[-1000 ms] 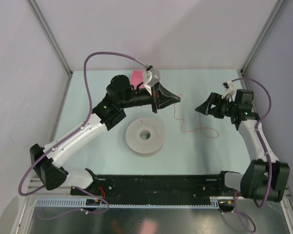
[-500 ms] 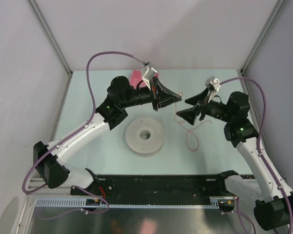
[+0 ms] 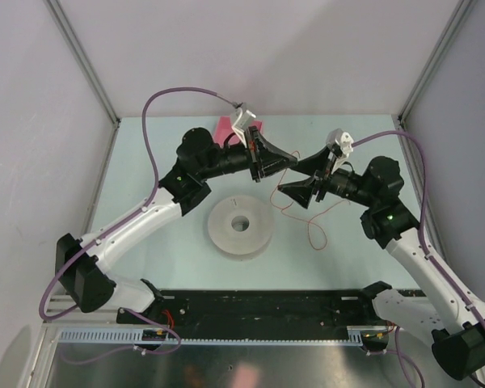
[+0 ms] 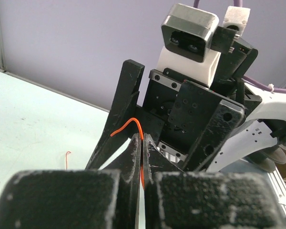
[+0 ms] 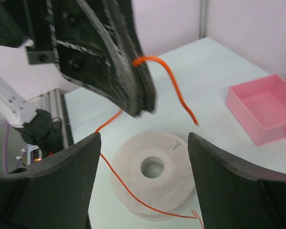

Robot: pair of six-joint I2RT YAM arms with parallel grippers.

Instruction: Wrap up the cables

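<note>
The cable is a thin orange wire. My left gripper is shut on its upper end, held above the table. In the left wrist view the wire curls out above my closed fingertips. The rest hangs down and trails in a loop on the table right of the white spool. My right gripper is open and empty, its jaws spread just in front of the left gripper's tip. The right wrist view shows the wire, the left fingers and the spool between my right gripper's jaws.
A pink tray lies at the back behind the left arm, and also shows in the right wrist view. Purple hoses arch over both arms. The black base rail runs along the near edge.
The right arm has swung left, bringing its open gripper up to the left gripper's tip. The wire's loose loop has shifted on the table. The left gripper has stayed almost still.
</note>
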